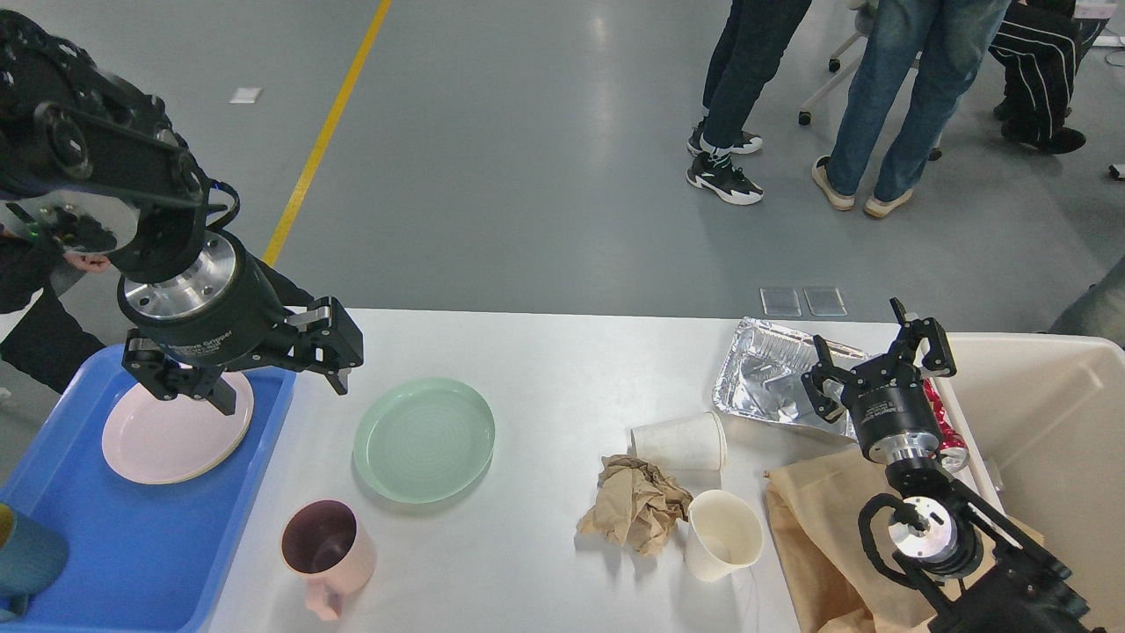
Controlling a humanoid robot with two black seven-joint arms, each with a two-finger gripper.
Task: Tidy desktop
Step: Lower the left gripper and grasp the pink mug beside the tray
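The white desktop (545, 360) holds a green plate (424, 440), a pink mug (325, 549), a paper cup on its side (681, 440), crumpled brown paper (637, 505), an upright paper cup (723, 545), a foil tray (765, 378) and a brown paper bag (817, 545). My left gripper (283, 396) is open and empty. It hangs over the right rim of the blue tray (132, 545), between the pink plate (167, 444) and the green plate. My right gripper (870, 352) is open and empty, above the foil tray's right end.
A teal cup (26, 554) stands in the blue tray's near left corner. A beige bin (1055, 422) sits at the right end, with a red drink can at its rim. People stand on the floor beyond the table; one sits at far left.
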